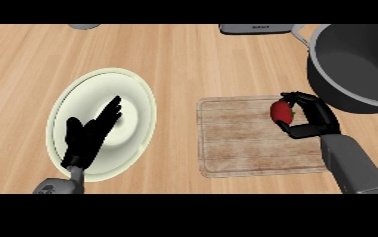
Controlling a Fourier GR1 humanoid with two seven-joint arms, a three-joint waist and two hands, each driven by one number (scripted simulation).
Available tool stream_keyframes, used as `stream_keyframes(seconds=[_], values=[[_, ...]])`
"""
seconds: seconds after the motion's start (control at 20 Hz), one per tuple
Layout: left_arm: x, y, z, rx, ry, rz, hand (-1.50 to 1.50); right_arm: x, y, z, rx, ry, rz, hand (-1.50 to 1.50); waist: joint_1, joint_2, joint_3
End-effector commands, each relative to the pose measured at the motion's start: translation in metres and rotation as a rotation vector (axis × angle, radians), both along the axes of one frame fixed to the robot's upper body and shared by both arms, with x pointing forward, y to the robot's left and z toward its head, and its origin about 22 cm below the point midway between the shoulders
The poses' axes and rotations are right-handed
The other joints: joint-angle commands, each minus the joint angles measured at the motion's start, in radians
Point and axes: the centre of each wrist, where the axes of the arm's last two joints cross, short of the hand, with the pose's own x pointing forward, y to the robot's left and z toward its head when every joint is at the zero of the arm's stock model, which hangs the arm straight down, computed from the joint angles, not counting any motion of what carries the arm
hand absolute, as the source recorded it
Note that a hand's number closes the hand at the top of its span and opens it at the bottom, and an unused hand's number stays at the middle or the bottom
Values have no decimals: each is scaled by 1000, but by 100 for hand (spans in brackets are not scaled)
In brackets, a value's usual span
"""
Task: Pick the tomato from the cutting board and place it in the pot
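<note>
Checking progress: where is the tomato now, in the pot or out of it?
Out. The round red tomato sits pinched in the right hand over the wooden cutting board's right edge, beside the grey metal pot.

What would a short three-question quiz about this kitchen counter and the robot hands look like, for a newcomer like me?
1. True or false: the tomato already lies inside the pot.
2. Which robot hand curls round the tomato? A) left robot hand B) right robot hand C) neither
3. Fill in: the open left robot hand shows above a pale round ____.

Key:
1. False. It is in the robot hand at the cutting board's upper right part.
2. B
3. plate
</note>
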Motion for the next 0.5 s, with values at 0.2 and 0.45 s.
stream_keyframes(seconds=[0.2,0.45], values=[[-4,11,1,3,6,25,0,-169,-201,29,-169,-37,-519,150,-29,25,10],[-5,-2,-9,-9,-14,-18,0,-233,-227,32,-202,-100,-632,150,34,27,10]])
